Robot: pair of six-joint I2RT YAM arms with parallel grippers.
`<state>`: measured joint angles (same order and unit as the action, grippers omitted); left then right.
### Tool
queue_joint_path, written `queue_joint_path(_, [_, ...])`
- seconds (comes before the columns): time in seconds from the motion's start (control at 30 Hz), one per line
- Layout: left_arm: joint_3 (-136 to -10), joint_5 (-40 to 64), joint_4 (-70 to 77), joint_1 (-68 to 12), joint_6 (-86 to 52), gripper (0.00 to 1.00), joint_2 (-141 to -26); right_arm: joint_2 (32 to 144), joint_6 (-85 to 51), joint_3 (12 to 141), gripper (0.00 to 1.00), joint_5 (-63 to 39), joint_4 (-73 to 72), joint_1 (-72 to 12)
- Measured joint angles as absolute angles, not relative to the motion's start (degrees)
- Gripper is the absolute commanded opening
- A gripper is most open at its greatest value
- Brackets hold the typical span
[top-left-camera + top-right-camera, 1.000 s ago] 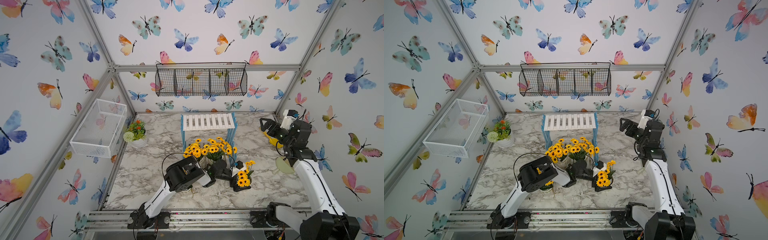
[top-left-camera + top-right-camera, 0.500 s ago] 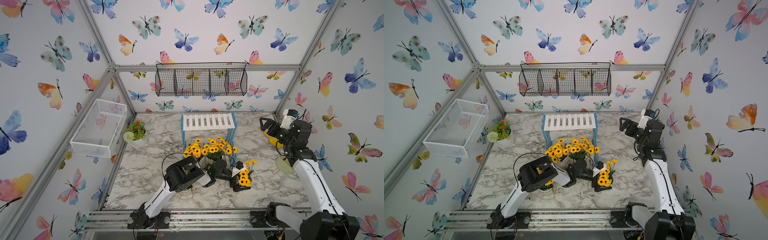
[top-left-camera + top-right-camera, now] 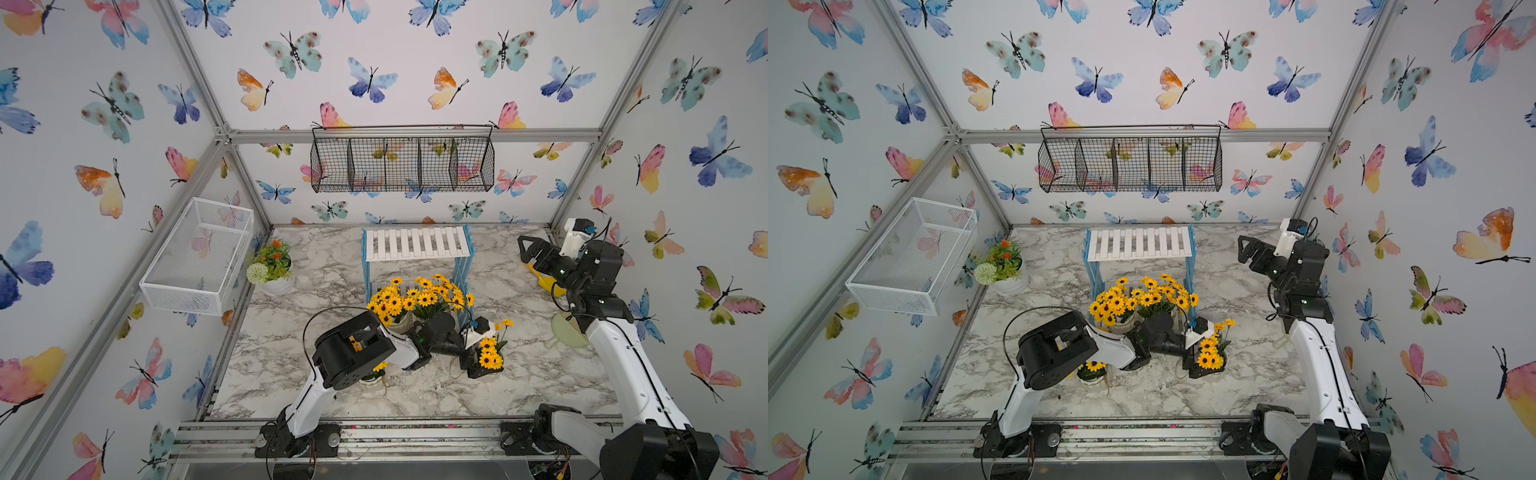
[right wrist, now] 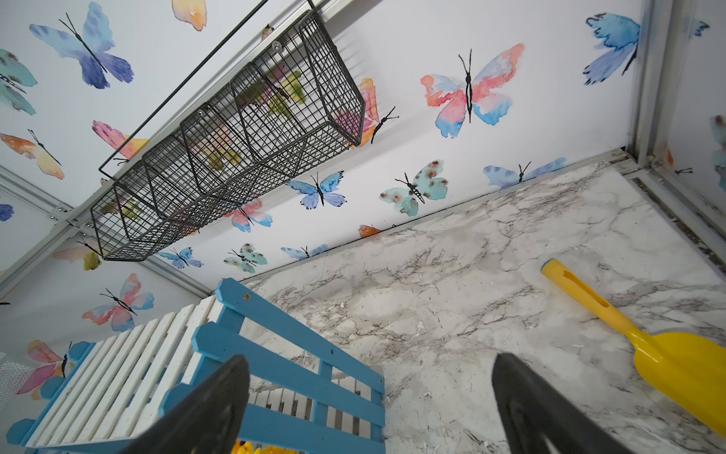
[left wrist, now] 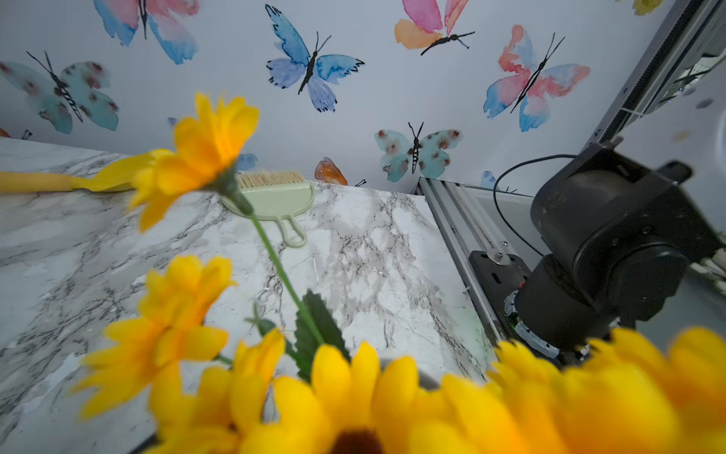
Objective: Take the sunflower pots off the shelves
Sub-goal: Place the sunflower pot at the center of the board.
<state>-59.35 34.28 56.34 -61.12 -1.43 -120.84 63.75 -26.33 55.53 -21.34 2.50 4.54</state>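
Observation:
The shelves [image 3: 417, 243] [image 4: 129, 365] stand at the back middle with a bare top board. Two sunflower pots [image 3: 390, 303] [image 3: 436, 295] crowd the lower tier. In front of them my left gripper [image 3: 478, 365] [image 3: 1200, 368] is open at a third sunflower pot [image 3: 489, 358] [image 3: 1209, 357], low over the marble. Its blooms [image 5: 353, 412] hide the jaws in the left wrist view. Another sunflower pot [image 3: 376, 370] [image 3: 1094, 370] stands on the table under the left arm. My right gripper [image 3: 524, 249] [image 4: 369, 361] hangs open and empty beside the shelves' right end.
A white pot with orange flowers [image 3: 272, 266] stands at the back left. A yellow scoop [image 3: 544, 278] [image 4: 668, 353] and a green hand brush [image 3: 567, 332] [image 5: 275, 196] lie by the right wall. A black wire basket [image 3: 401, 160] and a white mesh basket [image 3: 199, 257] hang on the walls.
My left gripper has risen slightly. The right arm has stayed still and open.

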Motion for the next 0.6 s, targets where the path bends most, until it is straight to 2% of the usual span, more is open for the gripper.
queue_joint_path(0.3, [-57.28,31.88,53.54,-61.12,0.54,0.98,-116.51,63.75,-26.02,55.53,0.99,-21.74,2.50,4.54])
queue_joint_path(0.6, [-59.22,27.16,45.39,-61.12,5.34,0.98,-106.15,63.88,-25.87,55.57,0.99,-22.39,2.52,4.54])
